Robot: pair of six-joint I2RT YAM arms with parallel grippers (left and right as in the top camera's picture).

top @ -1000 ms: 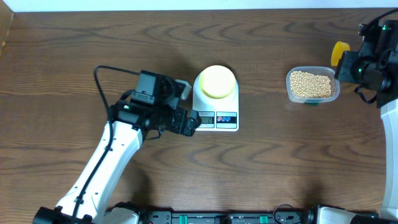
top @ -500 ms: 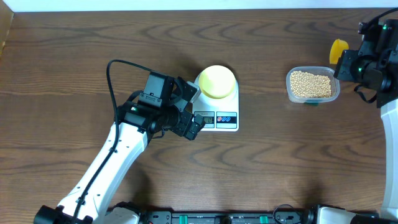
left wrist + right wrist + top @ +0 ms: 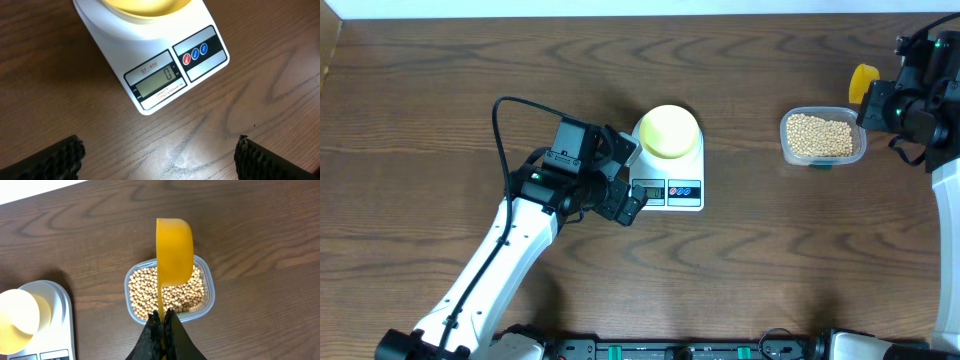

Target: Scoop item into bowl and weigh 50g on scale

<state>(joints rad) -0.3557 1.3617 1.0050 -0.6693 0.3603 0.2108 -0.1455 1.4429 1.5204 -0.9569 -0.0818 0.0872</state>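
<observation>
One scoop (image 3: 174, 252) pinched by its handle in right gripper (image 3: 163, 322), cup pointing straight ahead over beans (image 3: 142, 294) in tub (image 3: 210, 287); bowl (image 3: 669, 131) on scale (image 3: 693, 166) well left, just beside left gripper (image 3: 628, 176), spread wide

A dark brown wooden table (image 3: 800, 250) fills the view. A clear rectangular plastic tub (image 3: 784, 140) with rounded corners sits toward its right side. A bright yellow scoop (image 3: 865, 82) shows just past the tub's far right corner; from the right wrist, its cup overlaps the tub's far rim, with its thin handle running back across the tub.
</observation>
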